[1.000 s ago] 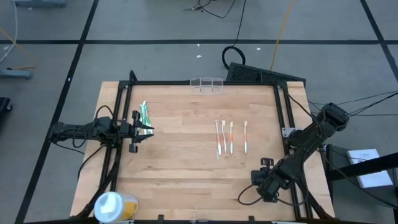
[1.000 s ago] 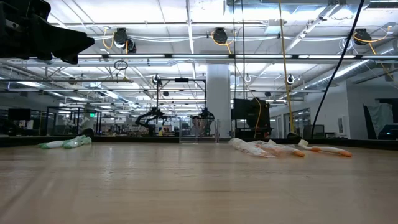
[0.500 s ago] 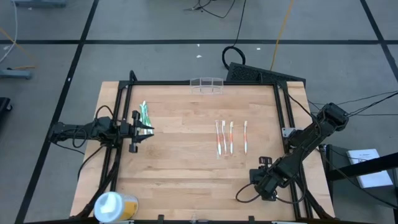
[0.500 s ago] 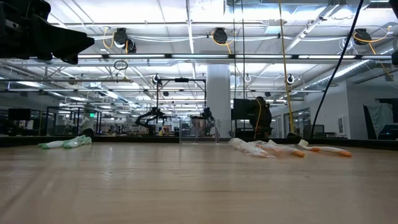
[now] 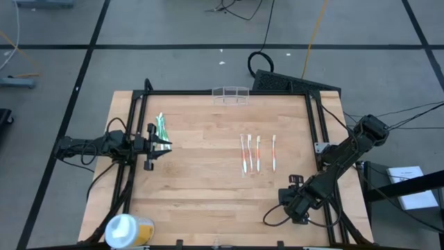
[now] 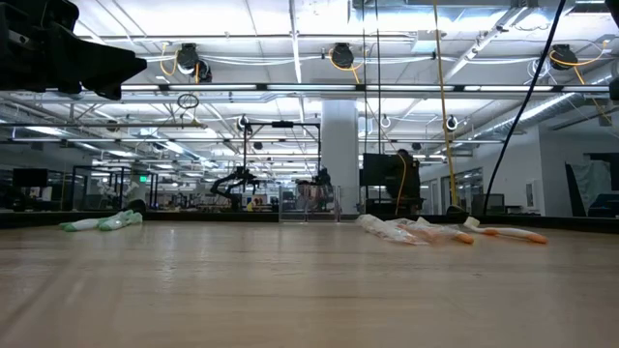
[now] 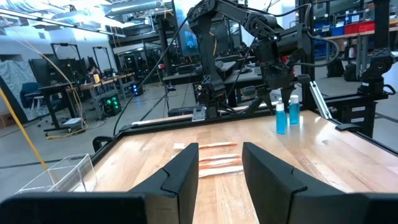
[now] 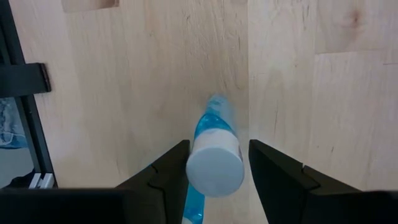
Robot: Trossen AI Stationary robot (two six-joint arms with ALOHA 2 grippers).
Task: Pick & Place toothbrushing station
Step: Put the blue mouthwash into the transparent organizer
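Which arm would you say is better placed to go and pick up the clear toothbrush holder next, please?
Probably left: the left gripper is open, empty and nearer the clear toothbrush holder at the table's far edge. The right gripper sits at the near right corner, straddling a blue bottle.

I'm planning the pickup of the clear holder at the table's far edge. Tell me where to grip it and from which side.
The toothbrushing station stands upright at the far edge, open side up, with thin clear walls and dividers. I would come down from above and close on one long wall near its middle, one finger inside and one outside. The left gripper waits open near the green toothbrushes; the right gripper hangs open over a blue bottle.
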